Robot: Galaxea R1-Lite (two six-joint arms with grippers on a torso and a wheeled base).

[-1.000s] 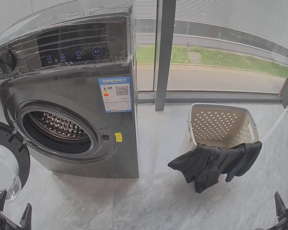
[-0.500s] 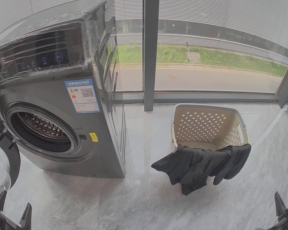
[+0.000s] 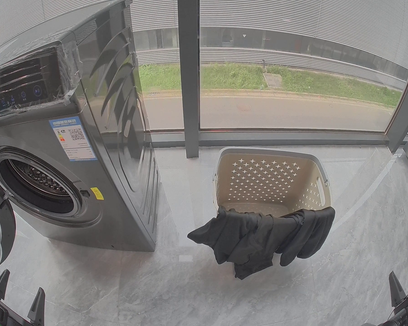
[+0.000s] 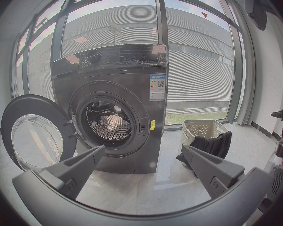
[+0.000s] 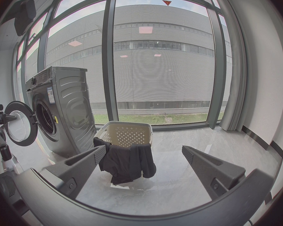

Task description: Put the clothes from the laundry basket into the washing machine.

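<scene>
Right gripper (image 3: 404,264), jaws spread and empty, stands nearer than the left gripper (image 3: 23,280) to the black cloth garment (image 3: 254,241), draped lengthwise over the cream perforated plastic laundry basket's (image 3: 269,151) near rim, ahead-left.

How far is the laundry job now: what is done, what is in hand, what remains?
Done: the washing machine has its door open; the drum looks empty. In hand: nothing; the left end effector and right end effector are open and empty. Left: the dark garment draped over the near rim of the laundry basket must be picked up and put into the drum.
</scene>
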